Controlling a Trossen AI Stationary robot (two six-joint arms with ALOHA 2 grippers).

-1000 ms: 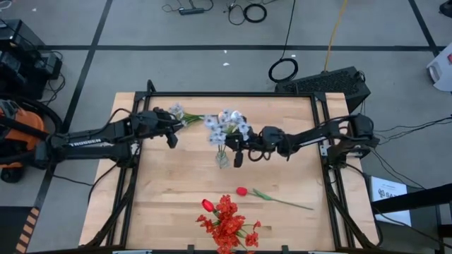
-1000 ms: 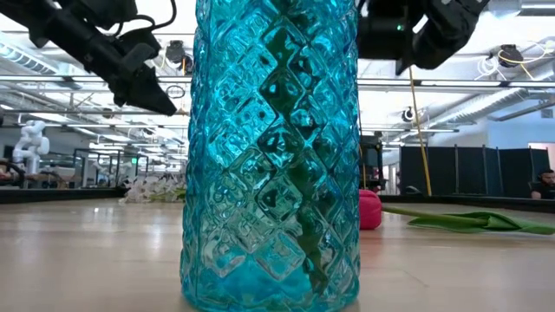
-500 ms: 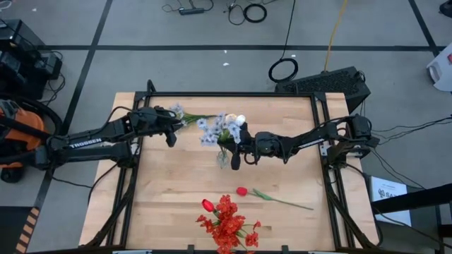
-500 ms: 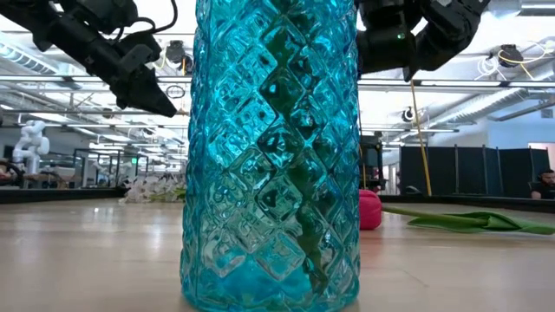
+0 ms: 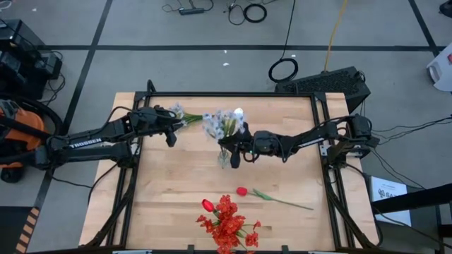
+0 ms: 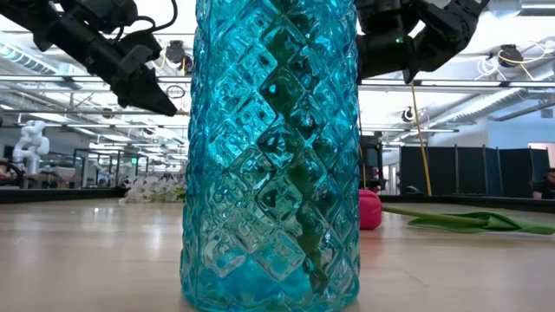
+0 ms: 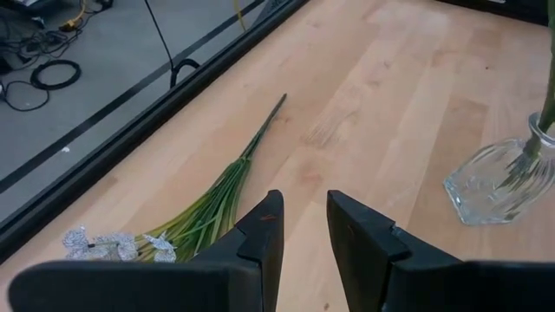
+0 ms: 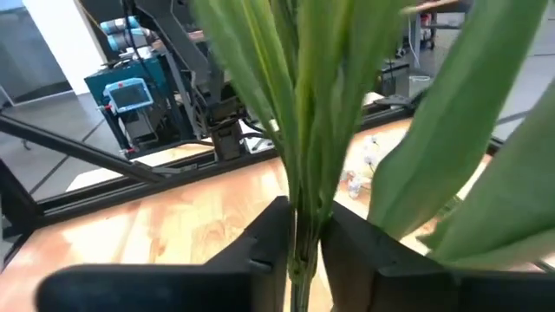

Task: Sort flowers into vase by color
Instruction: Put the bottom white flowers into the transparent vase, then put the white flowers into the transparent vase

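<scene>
While the blue glass vase (image 6: pixel 270 156) fills the middle of the low view, right up against the lens with red flowers' green stems showing through its diamond-cut wall, its blooms appear in the high view as a bunch of red flowers (image 5: pixel 227 224) at the bottom centre of the frame. Just above that bunch in the high view, one red tulip (image 5: pixel 242 191) lies flat on the wooden table (image 5: pixel 169 190), its stem running toward the lower right.

Farther up, at the centre of the high view, a clear glass vase (image 5: pixel 224 156) holds pale bluish-white flowers (image 5: pixel 222 123). The right gripper (image 5: pixel 235 151) sits just beside that vase, its fingers starting to open around the green stems (image 8: pixel 299 130), which pass straight between them in the right wrist view.

Toward the upper left of the high view, the left gripper (image 5: pixel 171 130) hovers over the table, its fingers (image 7: pixel 264 238) held a little apart with nothing between them. Under it, by the table's far edge, lies a spray of pale blossoms (image 7: pixel 113 246) with a long green stem, resting flat, well apart from the clear vase.
</scene>
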